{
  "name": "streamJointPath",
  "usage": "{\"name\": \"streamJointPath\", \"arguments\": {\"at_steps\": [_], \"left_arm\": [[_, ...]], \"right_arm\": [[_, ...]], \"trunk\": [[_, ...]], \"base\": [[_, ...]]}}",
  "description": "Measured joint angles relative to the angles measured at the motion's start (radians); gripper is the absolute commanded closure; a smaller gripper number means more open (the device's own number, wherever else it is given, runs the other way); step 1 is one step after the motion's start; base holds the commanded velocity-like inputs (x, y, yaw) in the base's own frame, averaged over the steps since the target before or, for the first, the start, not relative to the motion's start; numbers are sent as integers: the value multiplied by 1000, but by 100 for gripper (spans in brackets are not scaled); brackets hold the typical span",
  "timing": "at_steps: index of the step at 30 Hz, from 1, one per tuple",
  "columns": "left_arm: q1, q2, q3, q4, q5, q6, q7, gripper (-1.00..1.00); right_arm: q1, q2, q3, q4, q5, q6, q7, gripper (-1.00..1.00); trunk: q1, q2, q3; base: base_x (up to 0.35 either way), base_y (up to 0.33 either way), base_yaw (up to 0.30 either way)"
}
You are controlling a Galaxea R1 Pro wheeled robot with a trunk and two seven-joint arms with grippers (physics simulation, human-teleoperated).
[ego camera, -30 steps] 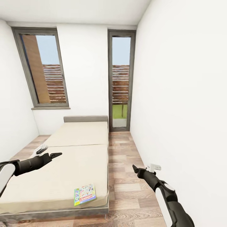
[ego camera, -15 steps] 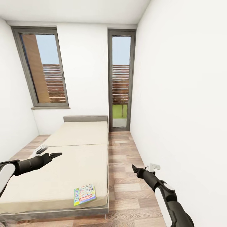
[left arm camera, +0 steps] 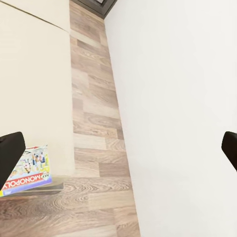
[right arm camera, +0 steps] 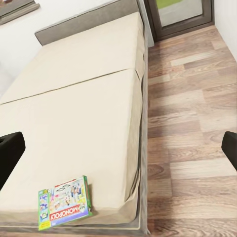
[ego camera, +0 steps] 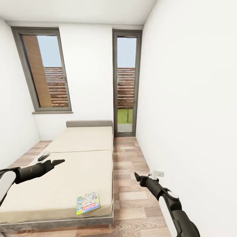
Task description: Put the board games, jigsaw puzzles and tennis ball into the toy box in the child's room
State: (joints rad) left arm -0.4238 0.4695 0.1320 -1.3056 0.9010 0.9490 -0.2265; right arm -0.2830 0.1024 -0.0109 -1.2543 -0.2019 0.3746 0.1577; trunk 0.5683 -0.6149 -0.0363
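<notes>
A Monopoly board game [ego camera: 88,203] lies flat on the cream bed [ego camera: 75,164], near its front right corner. My left gripper [ego camera: 54,158] hovers open over the bed's left side, well behind and left of the box. My right gripper [ego camera: 147,174] hangs open above the wood floor to the right of the bed. The right wrist view looks down on the Monopoly box [right arm camera: 64,202] and the bed [right arm camera: 74,123] between widely spread fingers [right arm camera: 10,153]. The left wrist view catches the box [left arm camera: 27,170] at the mattress corner. The table, toy box, jigsaw puzzles and tennis ball are out of view.
A strip of wood floor [ego camera: 131,184] runs between the bed and the white right wall [ego camera: 191,115]. A tall glass door [ego camera: 126,85] closes the far end of that strip. A window [ego camera: 46,72] and a grey headboard [ego camera: 89,123] sit at the back.
My right gripper has drifted slightly left, toward the bed. The left arm and the Monopoly box have stayed put.
</notes>
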Motion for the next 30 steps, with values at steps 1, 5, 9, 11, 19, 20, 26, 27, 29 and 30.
{"name": "streamJointPath", "arguments": {"at_steps": [1,5,9,11,19,20,26,27,29,30], "left_arm": [[0,0,0,0,0,0,0,-100],[0,0,0,0,-1,0,0,-100],[0,0,0,0,-1,-1,0,-100],[0,0,0,0,0,0,0,-100],[0,-2,-1,0,-1,-1,1,-100],[0,-2,-1,0,-1,-1,1,-100],[0,-5,-1,0,-3,-1,2,-100],[0,-5,-1,0,-4,-1,1,-100],[0,-6,-2,0,-6,-1,2,-100],[0,-6,-2,0,-6,-1,2,-100]], "right_arm": [[0,1,0,1,0,1,-1,-100],[0,0,0,1,1,1,-1,-100],[0,0,0,0,0,-2,3,-100],[0,-1,0,0,0,-2,5,-100],[1,1,1,-1,0,-2,2,-100],[1,0,1,-1,0,-2,2,-100],[1,0,1,-1,0,-2,6,-100],[1,0,1,-1,0,-2,7,-100],[1,0,0,-1,0,-1,6,-100],[1,0,0,-1,0,-1,7,-100]], "trunk": [[4,-7,-3],[19,-35,-16],[35,-63,-28],[42,-77,-35],[73,-133,-61],[77,-140,-64],[100,-182,-85],[104,-189,-88],[111,-203,-95],[115,-210,-98]], "base": [[0,0,0],[0,0,0],[0,0,0],[0,0,0],[0,0,142],[0,0,253],[0,0,130],[0,0,12],[0,0,8],[0,0,4]]}}
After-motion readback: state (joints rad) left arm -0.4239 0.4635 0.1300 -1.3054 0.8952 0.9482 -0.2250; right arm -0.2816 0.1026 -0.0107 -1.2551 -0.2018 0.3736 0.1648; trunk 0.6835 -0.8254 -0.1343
